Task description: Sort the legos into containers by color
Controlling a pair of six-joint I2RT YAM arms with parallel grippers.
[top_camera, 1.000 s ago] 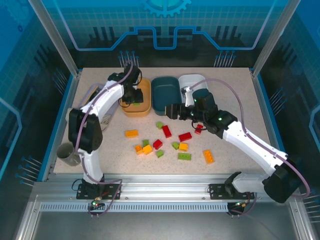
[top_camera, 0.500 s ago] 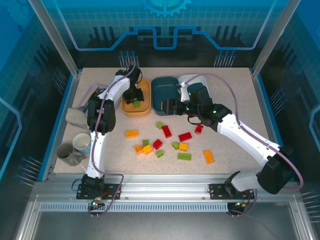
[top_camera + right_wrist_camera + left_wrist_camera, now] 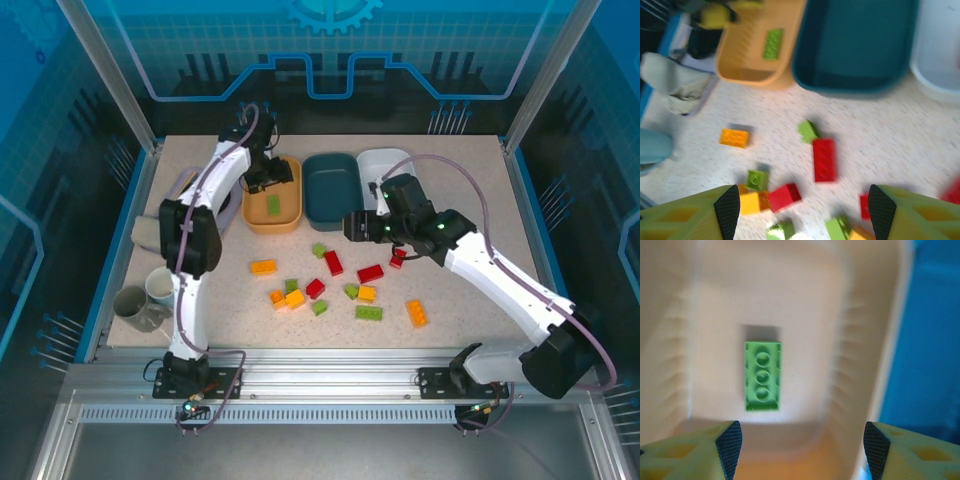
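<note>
A green lego (image 3: 762, 376) lay flat inside the orange tub (image 3: 860, 340). Above it the left fingers (image 3: 729, 445) gaped empty; right of that tub the right fingers (image 3: 727, 207) gaped empty over loose legos (image 3: 824, 159).

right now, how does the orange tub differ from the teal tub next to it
Colour: the orange tub is tan-orange, the teal tub dark blue-green. Contents: the orange tub holds one green brick; the teal tub holds none. Both are shallow rounded rectangles, similar size.
</note>
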